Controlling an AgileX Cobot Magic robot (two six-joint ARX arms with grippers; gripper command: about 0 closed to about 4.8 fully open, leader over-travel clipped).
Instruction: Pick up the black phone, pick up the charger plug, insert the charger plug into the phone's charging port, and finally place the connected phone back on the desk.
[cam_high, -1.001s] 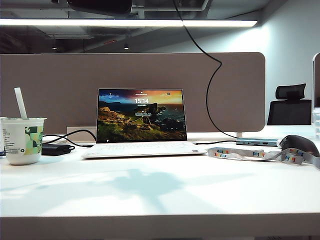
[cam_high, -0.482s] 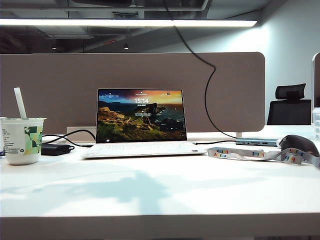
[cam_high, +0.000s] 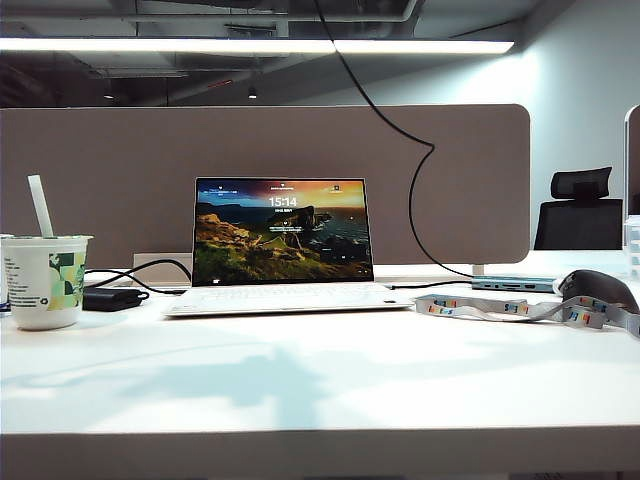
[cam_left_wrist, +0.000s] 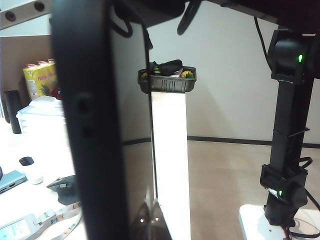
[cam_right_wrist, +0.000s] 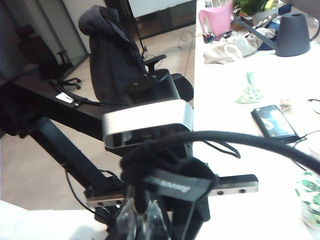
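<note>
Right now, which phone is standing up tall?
The black phone, upright in the shut left gripper; the pale blue-screened phone lies flat on the desk. The right gripper pinches black cable.

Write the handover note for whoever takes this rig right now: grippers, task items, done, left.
Left gripper: shut on the black phone, held edge-on close to its wrist camera, off the desk.
Right gripper: shut on the charger cable near its strap; the plug tip is not visible.
Neither gripper shows in the exterior view; the cable runs up out of that frame.
Done: both pickups.
Left: insert the plug into the port (no view shows them joined), then set the phone on the desk.
</note>
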